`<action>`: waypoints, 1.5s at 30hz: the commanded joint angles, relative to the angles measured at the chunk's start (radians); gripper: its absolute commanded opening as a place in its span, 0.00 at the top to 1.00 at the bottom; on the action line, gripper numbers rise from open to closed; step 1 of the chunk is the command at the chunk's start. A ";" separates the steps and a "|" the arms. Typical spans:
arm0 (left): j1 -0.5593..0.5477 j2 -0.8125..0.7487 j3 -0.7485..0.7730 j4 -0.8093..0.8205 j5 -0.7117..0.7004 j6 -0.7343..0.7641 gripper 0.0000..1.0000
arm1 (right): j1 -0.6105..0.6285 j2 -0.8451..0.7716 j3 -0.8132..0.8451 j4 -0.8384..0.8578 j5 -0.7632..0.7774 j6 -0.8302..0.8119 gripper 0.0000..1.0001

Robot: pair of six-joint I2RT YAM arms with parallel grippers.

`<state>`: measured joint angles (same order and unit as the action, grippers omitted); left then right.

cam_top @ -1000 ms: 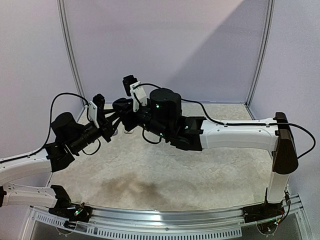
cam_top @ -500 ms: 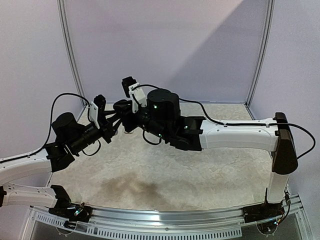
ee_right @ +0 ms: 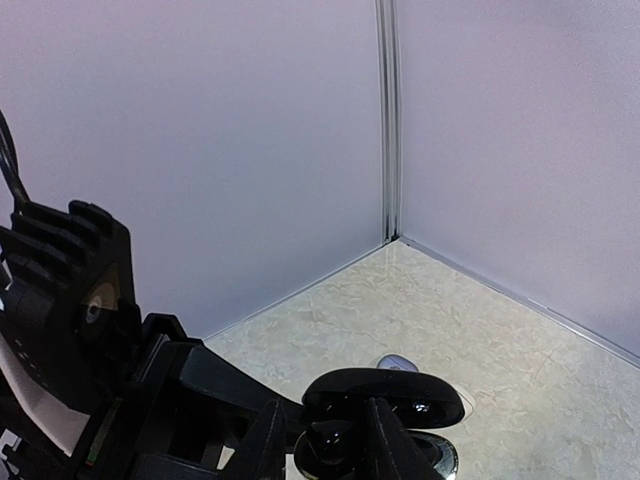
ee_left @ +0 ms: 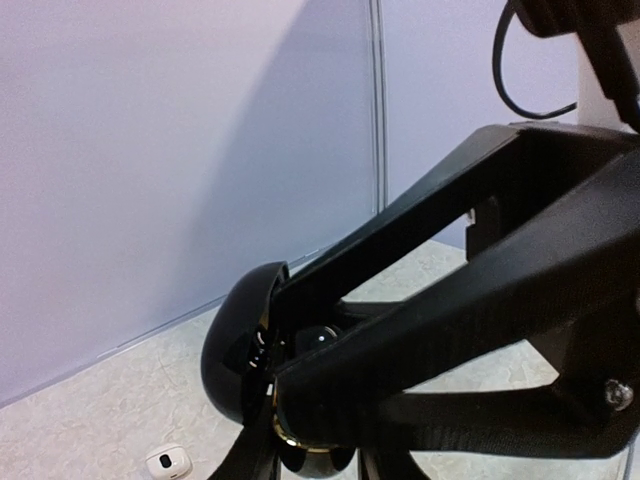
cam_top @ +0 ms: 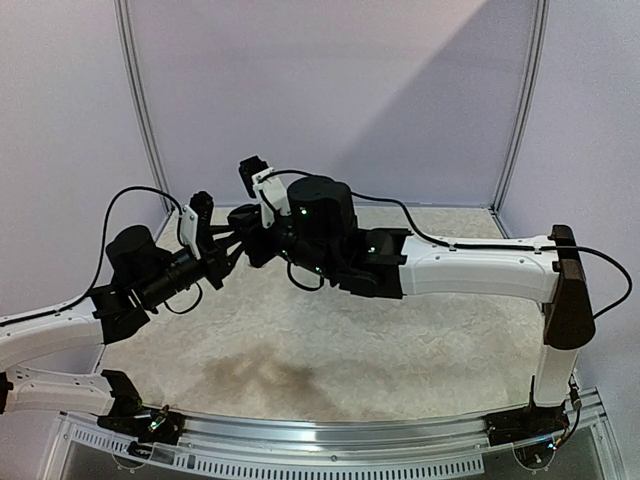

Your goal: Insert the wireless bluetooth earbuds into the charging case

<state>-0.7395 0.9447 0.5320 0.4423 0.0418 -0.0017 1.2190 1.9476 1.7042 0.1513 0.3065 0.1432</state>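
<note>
The black charging case (ee_left: pixel 232 350) hangs in the air with its lid open, and my left gripper (ee_left: pixel 285 345) is shut on its base. One black earbud (ee_left: pixel 320 338) lies in the base. In the right wrist view the open lid (ee_right: pixel 385 395) arches over the base (ee_right: pixel 430 462), and my right gripper (ee_right: pixel 328 440) reaches in from below. Its fingertips (ee_right: pixel 272 440) are part open at a black earbud (ee_right: pixel 335 440) over the base. In the top view both grippers meet at the case (cam_top: pixel 243 213) at the back left.
A small white earbud (ee_left: pixel 168 462) lies on the beige table below the case. A silvery-grey piece (ee_right: pixel 398 362) and a white one (ee_right: pixel 463 402) lie behind the case. The corner post (ee_right: pixel 388 150) and both walls stand close behind.
The right arm's wrist has shifted slightly left and up toward the case. The left gripper still holds the case in the same spot.
</note>
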 commanded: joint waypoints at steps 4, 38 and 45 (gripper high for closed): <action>-0.012 -0.009 0.024 0.019 0.053 -0.050 1.00 | -0.008 0.048 0.037 -0.098 0.056 -0.013 0.69; -0.012 -0.016 0.017 -0.099 0.015 -0.049 1.00 | -0.010 -0.046 0.134 -0.287 -0.143 -0.132 0.49; -0.012 -0.022 -0.008 -0.124 0.049 0.340 1.00 | -0.010 -0.186 0.110 -0.347 -0.168 -0.110 0.44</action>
<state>-0.7395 0.9417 0.5331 0.3637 0.0624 0.0914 1.2160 1.8717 1.8164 -0.1577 0.1608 0.0265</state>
